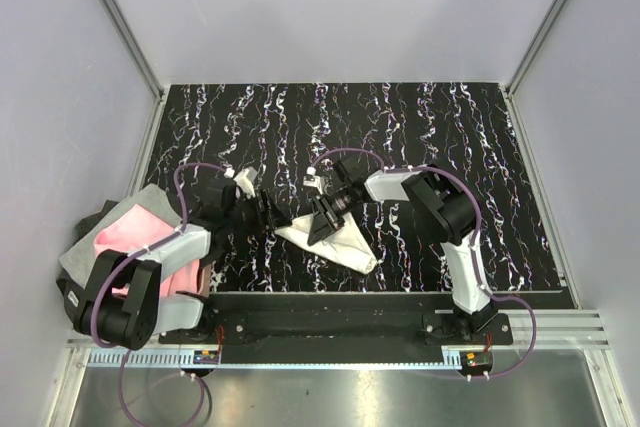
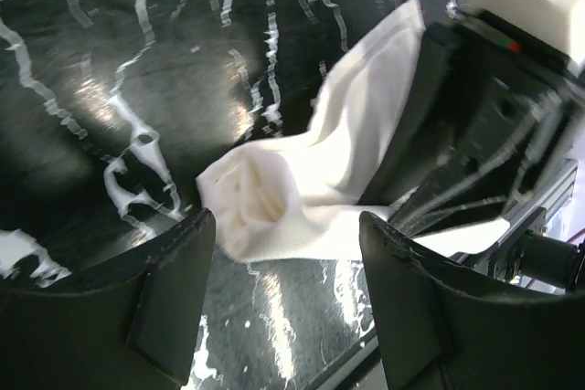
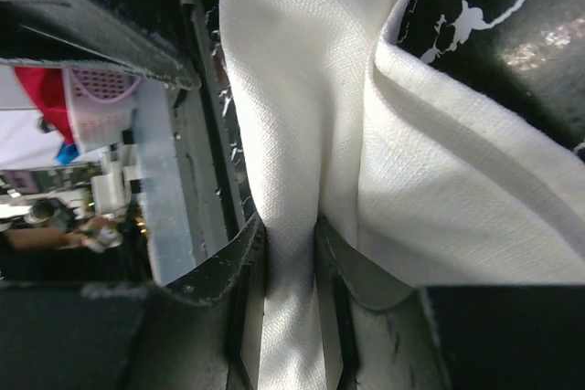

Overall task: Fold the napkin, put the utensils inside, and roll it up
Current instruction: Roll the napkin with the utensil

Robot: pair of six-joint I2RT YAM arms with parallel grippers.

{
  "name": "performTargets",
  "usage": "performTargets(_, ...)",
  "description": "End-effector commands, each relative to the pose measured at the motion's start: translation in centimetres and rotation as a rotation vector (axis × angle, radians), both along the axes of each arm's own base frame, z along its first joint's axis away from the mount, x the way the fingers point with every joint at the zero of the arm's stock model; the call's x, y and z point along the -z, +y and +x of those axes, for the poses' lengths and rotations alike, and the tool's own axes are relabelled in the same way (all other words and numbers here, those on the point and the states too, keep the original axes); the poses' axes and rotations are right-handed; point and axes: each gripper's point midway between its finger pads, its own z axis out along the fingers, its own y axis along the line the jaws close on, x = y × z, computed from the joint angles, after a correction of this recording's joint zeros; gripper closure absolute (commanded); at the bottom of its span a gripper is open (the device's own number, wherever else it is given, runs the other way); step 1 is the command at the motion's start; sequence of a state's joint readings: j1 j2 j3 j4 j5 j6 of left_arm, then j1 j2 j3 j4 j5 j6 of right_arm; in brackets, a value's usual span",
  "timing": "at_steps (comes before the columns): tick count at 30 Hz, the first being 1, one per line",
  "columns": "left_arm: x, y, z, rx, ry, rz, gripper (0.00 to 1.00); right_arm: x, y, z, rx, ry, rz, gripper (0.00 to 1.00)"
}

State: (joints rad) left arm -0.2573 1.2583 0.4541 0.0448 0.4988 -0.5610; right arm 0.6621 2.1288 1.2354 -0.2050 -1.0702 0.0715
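Looking down from the top: got the napkin [image 1: 338, 243] lying as a crumpled, roughly triangular bundle on the black marbled table [image 1: 420, 127], toward the near edge and about midway between the two arm bases. Can see the right gripper [image 1: 322, 225] sitting on the bundle's upper left part. Can see the left gripper [image 1: 272, 219] just left of it too, pointing at the cloth's left tip.

Switching to the right wrist view: clamped tight, no question. Shows the right gripper [image 3: 288, 258] squeezing a strip of napkin [image 3: 439, 152] between both fingers [image 3: 239, 280], and the loose fabric fanning up and off to the right over the table.

Left wrist view, totally different story. Shows the left gripper [image 2: 285, 226] spread wide, gripping nothing. Has the napkin [image 2: 356, 125] poking its rolled, hollow-looking end into the gap between the fingertips [image 2: 187, 253]. Can't say for sure whether it brushes either one. Runs from there up and right, toward the other gripper's black body.

Also spotted a pink and grey cloth [image 1: 130, 232] heaped at the table's left edge, under the left arm, well apart from the napkin.
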Motion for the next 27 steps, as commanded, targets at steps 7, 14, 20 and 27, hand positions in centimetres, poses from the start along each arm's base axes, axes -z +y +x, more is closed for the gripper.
performTargets(7, -0.5, -1.8, 1.4, 0.055, -0.134, -0.068, 0.39, 0.1, -0.9, 1.7, 0.012, 0.151, 0.07, 0.67)
performTargets(14, 0.2, -2.6, 1.5, 0.085, -0.139, -0.089, 0.54, 0.9, -0.9, 2.0, 0.024, 0.174, 0.052, 0.65)
performTargets(20, 1.9, -2.7, 1.4, 0.09, -0.083, -0.073, 0.98, 0.9, -1.2, 3.1, 0.068, 0.096, -0.019, 0.49)
performTargets(27, 3.3, -2.1, 0.9, 0.097, 0.04, 0.002, 1.0, -2.1, -2.6, 6.7, 0.203, -0.185, -0.162, 0.34)
